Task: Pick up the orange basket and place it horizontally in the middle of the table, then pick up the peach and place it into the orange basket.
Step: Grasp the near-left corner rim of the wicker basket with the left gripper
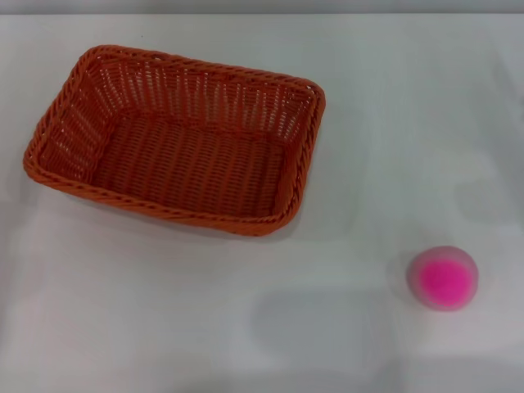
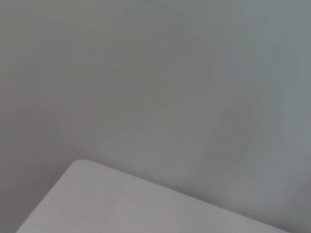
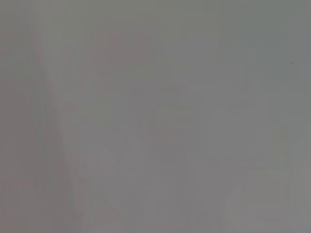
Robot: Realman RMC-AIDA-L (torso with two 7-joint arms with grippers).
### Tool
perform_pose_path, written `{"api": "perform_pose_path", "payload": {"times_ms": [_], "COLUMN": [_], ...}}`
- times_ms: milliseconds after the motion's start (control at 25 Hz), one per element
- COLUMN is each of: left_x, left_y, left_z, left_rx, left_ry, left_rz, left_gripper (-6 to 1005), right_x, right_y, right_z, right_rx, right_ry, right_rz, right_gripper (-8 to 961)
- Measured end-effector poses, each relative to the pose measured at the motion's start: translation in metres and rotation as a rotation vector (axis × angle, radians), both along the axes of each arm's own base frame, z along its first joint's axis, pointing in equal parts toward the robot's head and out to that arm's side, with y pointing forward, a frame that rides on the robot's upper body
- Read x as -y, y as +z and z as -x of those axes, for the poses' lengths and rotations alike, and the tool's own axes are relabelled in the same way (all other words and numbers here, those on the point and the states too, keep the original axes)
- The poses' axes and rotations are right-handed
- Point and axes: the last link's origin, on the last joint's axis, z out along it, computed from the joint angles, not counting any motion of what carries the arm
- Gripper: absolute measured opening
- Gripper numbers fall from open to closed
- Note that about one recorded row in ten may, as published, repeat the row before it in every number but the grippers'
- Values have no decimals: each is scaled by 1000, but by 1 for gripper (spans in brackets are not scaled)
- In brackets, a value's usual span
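The orange basket (image 1: 176, 139) sits on my bench (image 1: 409, 123), the peach (image 1: 443, 278) well apart; neither claw shows, so I cannot tell their state.

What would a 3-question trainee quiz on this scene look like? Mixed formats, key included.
1. True or false: the peach lies inside the orange basket.
2. Multiple choice: in the head view, the orange basket sits A) on the robot's left, tilted askew, B) dead centre and square, C) on the robot's right.
3. Short answer: is either end effector visible in any view?

Key: 1. False; it rests apart on the table, to the robot's right. 2. A. 3. No, neither shows.
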Motion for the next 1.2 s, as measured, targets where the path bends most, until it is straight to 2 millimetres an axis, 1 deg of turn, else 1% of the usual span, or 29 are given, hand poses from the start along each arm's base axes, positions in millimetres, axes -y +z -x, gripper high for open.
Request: {"api": "perform_pose_path", "payload": {"times_ms": [760, 920, 1120, 1200], "left_x": [-6, -11, -14, -18], "left_y": [1, 3, 1, 1], "left_z": [-5, -9, -11, -14], "left_rx": [16, 9, 20, 11], "left_ry": [-9, 0, 37, 60], "left_rz": [16, 61, 128, 183], "left_gripper": [819, 817, 814, 813], "right_x": [0, 0, -2, -2], "right_y": [0, 1, 2, 2], "right_z": [0, -1, 0, 1], "right_rx": [-6, -5, -2, -1], "right_ry": [-2, -3, 1, 3], "right_rz": [-5, -6, -7, -5], "right_gripper": [875, 875, 875, 875]}}
